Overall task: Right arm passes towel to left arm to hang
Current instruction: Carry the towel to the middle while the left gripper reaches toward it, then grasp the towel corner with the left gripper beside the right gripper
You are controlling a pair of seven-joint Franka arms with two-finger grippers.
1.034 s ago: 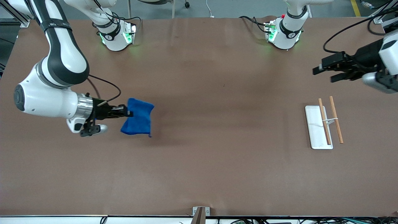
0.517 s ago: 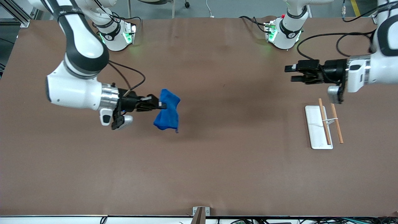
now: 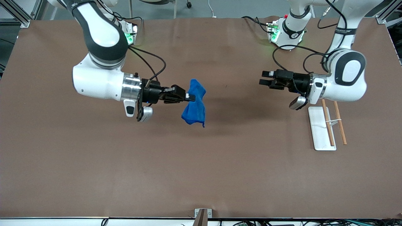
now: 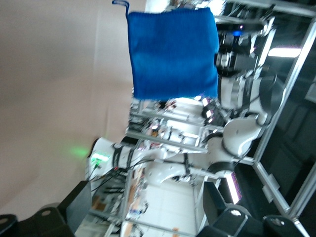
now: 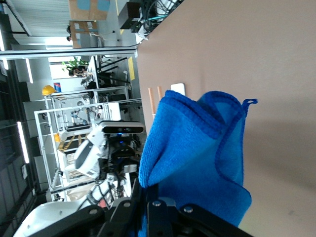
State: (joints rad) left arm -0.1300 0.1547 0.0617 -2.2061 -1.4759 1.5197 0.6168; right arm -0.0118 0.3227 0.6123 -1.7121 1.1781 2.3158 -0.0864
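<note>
The right gripper (image 3: 190, 97) is clamped on the upper edge of the blue towel (image 3: 195, 106), which hangs in the air over the brown table (image 3: 201, 163). The left gripper (image 3: 264, 78), fingers spread and empty, faces the towel from nearer the white rack tray (image 3: 318, 130). No writing is legible.

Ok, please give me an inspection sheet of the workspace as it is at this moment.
Surface: brown table, bare in the middle.
Job's things: blue towel hanging in the air from the right gripper; white rack tray with two wooden rods toward the left arm's end.
Clutter: nothing seen.
Grippers: right gripper shut on the towel over mid-table; left gripper open, facing the towel, apart from it.
Cables: black cables looping along both arms.
Surroundings: metal frames and lab equipment past the table.
</note>
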